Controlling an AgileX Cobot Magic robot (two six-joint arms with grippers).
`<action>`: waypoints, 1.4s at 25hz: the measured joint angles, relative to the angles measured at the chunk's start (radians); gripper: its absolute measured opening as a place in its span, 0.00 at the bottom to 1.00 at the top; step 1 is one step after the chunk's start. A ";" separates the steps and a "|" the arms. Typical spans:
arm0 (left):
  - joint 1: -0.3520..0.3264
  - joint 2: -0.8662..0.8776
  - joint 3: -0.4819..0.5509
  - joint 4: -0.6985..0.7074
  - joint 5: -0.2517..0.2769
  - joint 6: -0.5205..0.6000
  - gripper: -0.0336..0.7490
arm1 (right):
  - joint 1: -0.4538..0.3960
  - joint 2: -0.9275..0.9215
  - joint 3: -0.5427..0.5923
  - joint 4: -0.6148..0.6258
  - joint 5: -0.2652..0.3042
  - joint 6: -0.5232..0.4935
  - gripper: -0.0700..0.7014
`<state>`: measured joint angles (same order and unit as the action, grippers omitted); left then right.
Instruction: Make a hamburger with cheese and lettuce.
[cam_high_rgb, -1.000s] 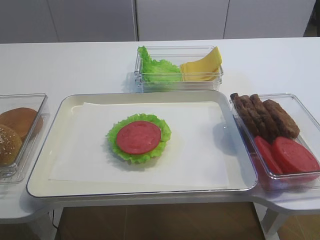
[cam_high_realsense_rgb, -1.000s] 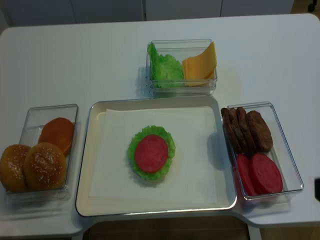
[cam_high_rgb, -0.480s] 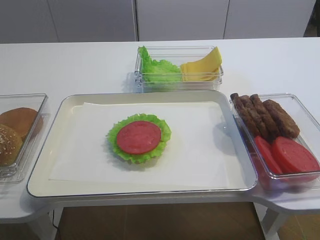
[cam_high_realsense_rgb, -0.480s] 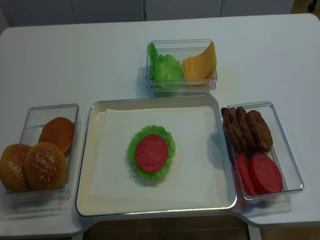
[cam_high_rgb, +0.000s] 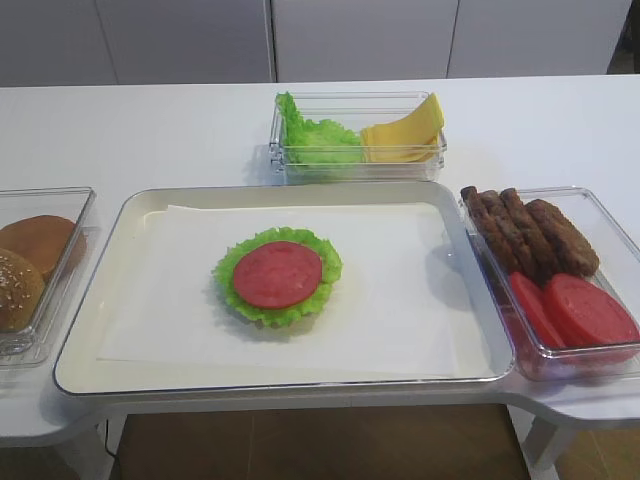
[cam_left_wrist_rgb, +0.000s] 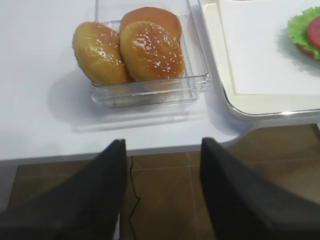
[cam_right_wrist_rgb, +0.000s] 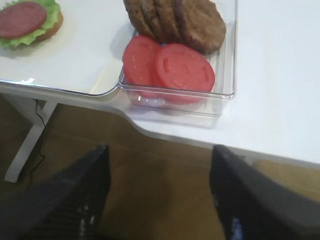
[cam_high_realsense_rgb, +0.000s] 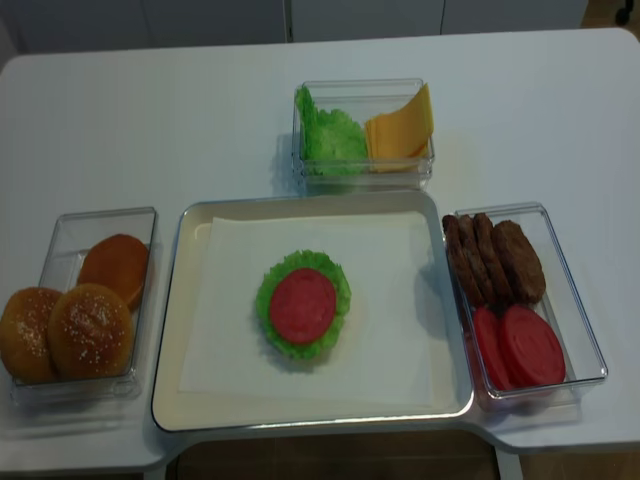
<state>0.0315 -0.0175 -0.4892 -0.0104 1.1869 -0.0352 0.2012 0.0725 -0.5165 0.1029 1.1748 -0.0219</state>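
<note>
Only blurred dark finger stubs of the right gripper (cam_right_wrist_rgb: 160, 200) and left gripper (cam_left_wrist_rgb: 162, 190) are seen at the wrist views' lower edges, jaws spread apart, nothing between them. The only difference noted from the earlier frames is a dark object gone from the overhead view's right edge. Frame centre: the low green-leafed hamburger (cam_high_rgb: 278, 276), red slice on top, on the paper-lined white tray (cam_high_rgb: 90, 370). Upper centre: clear plastic box (cam_high_rgb: 357, 165) holding ruffled green lettuce (cam_high_rgb: 315, 140) and pale-yellow cheese slices (cam_high_rgb: 405, 130).

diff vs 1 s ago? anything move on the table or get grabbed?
Almost nothing. A dark object that showed at the right edge of the overhead view a second ago is gone from that view. Nothing was taken hold of or let go. The hamburger on the tray, the lettuce, the cheese, the buns, patties and tomato slices stayed put.
</note>
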 joint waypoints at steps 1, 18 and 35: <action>0.000 0.000 0.000 0.000 0.000 0.000 0.50 | 0.000 0.000 0.007 -0.004 -0.009 -0.004 0.70; 0.000 0.000 0.000 0.000 0.000 0.000 0.50 | 0.000 -0.004 0.037 -0.017 -0.050 -0.011 0.70; 0.000 0.000 0.000 0.000 0.000 0.000 0.50 | -0.060 -0.088 0.037 -0.017 -0.050 -0.009 0.70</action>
<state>0.0315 -0.0175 -0.4892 -0.0104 1.1869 -0.0352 0.1411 -0.0158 -0.4797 0.0858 1.1246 -0.0309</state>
